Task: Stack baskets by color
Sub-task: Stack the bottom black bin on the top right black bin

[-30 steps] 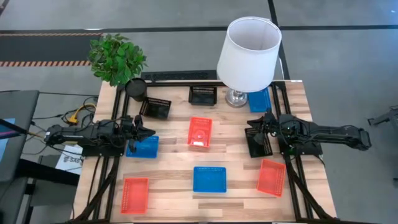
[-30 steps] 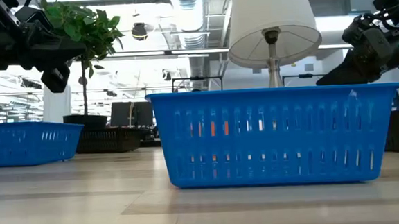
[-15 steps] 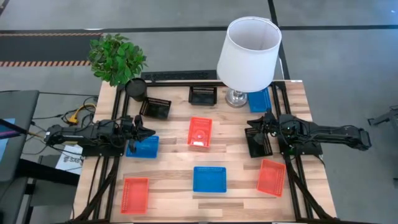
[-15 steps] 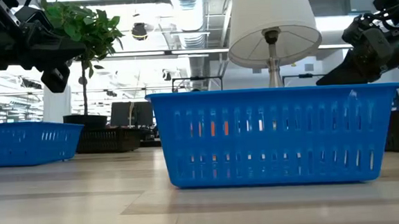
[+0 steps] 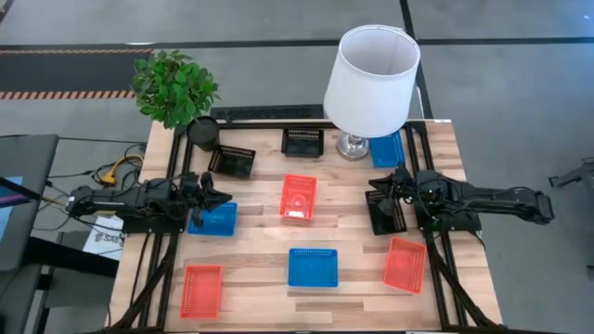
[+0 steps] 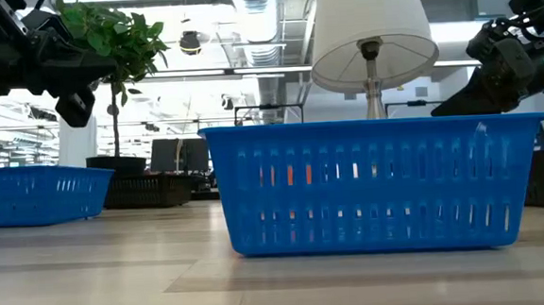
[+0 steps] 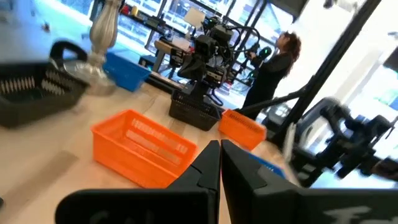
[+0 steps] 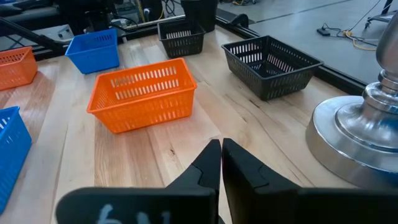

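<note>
Several baskets rest by their bases on the wooden table [image 5: 260, 241]. Red-orange ones lie at the centre [image 5: 298, 197], near left [image 5: 201, 289] and near right [image 5: 405, 263]. Blue ones lie at the near middle [image 5: 312, 267], left [image 5: 213, 219] and far right [image 5: 386, 148]. Black ones sit at the far side [image 5: 232, 160], [image 5: 303, 141] and right [image 5: 385, 211]. My left gripper [image 5: 227, 197] is shut and empty, level above the left blue basket's far edge. My right gripper [image 5: 371, 197] is shut and empty above the right black basket; its wrist view faces the centre red-orange basket [image 8: 142, 93].
A white-shaded lamp [image 5: 371, 74] stands at the far right, beside the far blue basket. A leafy plant [image 5: 174, 85] in a round black pot [image 5: 202, 132] stands at the far left corner. A person [image 7: 277, 62] shows beyond the table's right side.
</note>
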### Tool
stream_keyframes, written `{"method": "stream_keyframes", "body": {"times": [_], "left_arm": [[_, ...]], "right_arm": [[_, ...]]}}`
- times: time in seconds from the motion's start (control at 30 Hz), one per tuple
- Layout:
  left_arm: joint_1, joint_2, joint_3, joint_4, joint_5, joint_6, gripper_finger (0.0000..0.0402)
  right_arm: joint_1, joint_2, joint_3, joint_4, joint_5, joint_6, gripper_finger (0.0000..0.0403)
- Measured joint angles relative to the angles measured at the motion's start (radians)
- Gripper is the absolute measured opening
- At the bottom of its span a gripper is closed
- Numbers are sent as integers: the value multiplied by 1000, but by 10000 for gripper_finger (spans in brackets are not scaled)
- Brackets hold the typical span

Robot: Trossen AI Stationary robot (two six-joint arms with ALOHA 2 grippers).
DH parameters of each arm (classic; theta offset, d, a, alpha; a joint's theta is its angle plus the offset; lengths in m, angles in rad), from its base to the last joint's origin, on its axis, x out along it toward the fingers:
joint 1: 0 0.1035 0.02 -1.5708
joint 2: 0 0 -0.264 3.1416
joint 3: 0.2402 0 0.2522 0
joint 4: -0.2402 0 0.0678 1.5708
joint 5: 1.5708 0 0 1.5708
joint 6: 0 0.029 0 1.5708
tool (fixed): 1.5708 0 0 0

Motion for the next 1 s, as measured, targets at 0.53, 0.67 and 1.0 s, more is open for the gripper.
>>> {"method": "stream_keyframes", "body": {"times": [0.53,0.67,1.0], "left_arm": [[0,0,0,36,-54,-484,0],[0,0,0,75,-43,-416,0],[0,47,104,58,26,-235,0]], "right_arm": [[1,0,-5,45,0,123,37],[-10,0,-7,162,-3,263,37],[51,19,10,316,-79,332,37]]}}
